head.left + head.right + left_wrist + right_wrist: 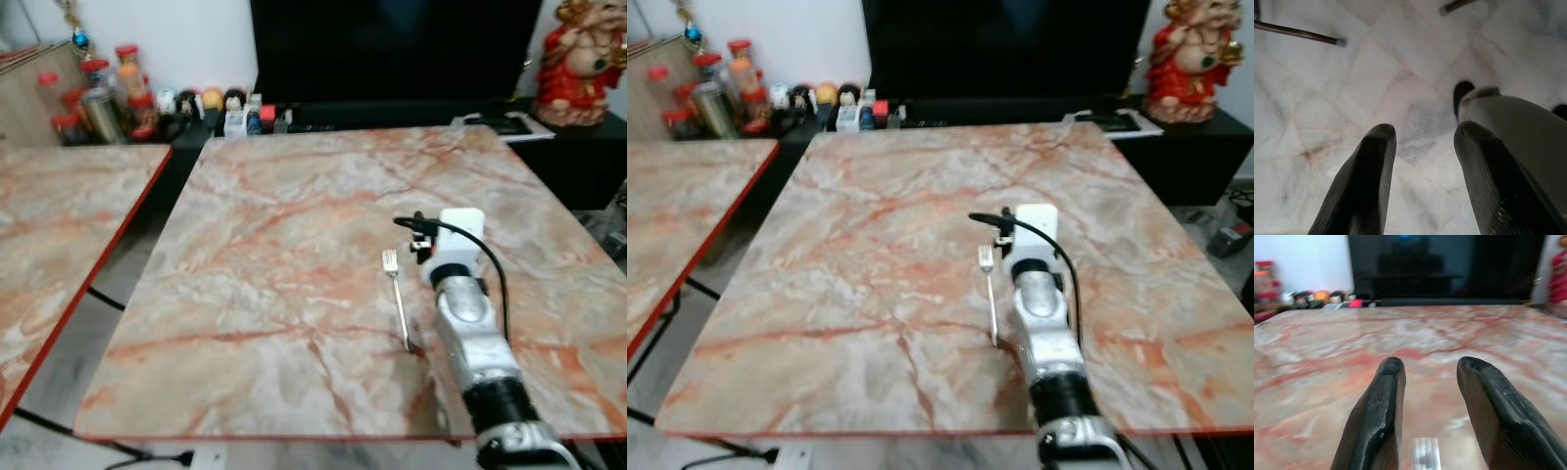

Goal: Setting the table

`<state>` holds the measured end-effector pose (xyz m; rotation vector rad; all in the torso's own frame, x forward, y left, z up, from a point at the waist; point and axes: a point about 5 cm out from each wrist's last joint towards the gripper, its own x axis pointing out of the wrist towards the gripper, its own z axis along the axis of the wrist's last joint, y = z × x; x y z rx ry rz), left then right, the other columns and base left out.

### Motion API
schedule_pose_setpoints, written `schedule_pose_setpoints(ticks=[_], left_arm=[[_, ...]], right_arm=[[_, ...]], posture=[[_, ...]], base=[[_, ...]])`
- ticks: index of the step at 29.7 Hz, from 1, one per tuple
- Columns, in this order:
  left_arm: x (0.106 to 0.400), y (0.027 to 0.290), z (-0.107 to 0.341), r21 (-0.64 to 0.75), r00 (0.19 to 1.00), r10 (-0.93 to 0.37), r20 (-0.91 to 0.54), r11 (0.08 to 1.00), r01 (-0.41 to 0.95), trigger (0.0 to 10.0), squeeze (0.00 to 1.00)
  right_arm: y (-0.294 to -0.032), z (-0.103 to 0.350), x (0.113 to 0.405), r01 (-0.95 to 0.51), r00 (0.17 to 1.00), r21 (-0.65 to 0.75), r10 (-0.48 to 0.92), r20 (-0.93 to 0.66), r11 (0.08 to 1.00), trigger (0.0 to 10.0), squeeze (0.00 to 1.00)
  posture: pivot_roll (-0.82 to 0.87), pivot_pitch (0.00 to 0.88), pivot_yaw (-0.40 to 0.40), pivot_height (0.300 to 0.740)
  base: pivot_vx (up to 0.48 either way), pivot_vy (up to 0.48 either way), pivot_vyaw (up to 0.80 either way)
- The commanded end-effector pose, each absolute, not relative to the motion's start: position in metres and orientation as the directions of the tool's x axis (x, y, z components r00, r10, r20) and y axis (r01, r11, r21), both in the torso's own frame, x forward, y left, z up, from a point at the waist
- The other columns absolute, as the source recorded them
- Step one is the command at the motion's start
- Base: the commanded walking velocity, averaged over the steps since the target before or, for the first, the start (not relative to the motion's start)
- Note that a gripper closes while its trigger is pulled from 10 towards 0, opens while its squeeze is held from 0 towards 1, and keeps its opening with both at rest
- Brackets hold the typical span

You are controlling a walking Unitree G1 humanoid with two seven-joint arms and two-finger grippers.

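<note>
A: Big stuff first. Marble table point(294, 255) fills the middle, red trim on its edge. A second table point(59, 225) sits to the left, with a gap of floor between them.

B: Far side?

A: Dark TV point(392, 44) on a low black stand, a row of jars and small bottles point(108, 98) far left, a red figurine point(588, 59) far right.

B: Which step are we on?

A: I'd say picking up the cutlery. The fork point(397, 299) lies flat on the table, right of centre, tines pointing far, handle pointing near. The right arm point(470, 333) reaches in from the near right edge, just beside it.

B: Right gripper?

A: Right gripper point(1427, 396) has its fingers apart with nothing between them. A bit of shiny metal point(1422, 453) shows low between them in the wrist view, probably the fork's tines on the table.

B: Left?

A: Left gripper point(1422, 166) hangs idle over pale floor tiles, fingers apart, holding nothing.

B: Next move?

A: My guess: the right gripper moves over to the fork and takes hold of it.

B: Room?

A: Plenty. The top is bare except for the fork. The fork is well away from the far and left edges, closer to the near edge. Watch the gap on the left.
</note>
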<state>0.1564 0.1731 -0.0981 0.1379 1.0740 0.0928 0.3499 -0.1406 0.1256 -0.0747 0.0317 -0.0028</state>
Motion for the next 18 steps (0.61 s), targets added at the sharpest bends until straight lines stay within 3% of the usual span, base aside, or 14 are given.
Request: schedule_pose_setpoints(ticks=[1, 18], left_arm=[[0.151, 0.170, -0.101, 0.145, 0.455, 0.130, -0.881, 0.989, -0.002, 10.0, 0.00], [0.154, 0.169, -0.100, 0.127, 0.456, 0.108, -0.884, 0.992, 0.010, 10.0, 0.00]], right_arm=[[-0.148, 0.125, 0.351, 0.012, 0.998, -0.074, -0.017, -0.059, 0.997, 10.0, 1.00], [-0.158, 0.101, 0.352, 0.048, 0.951, -0.081, -0.071, -0.301, 0.996, 10.0, 1.00]], posture=[[-0.02, 0.000, 0.036, 0.740], [-0.03, 0.000, 0.052, 0.740]], base=[[0.000, 0.000, 0.00], [0.000, 0.000, 0.00]])
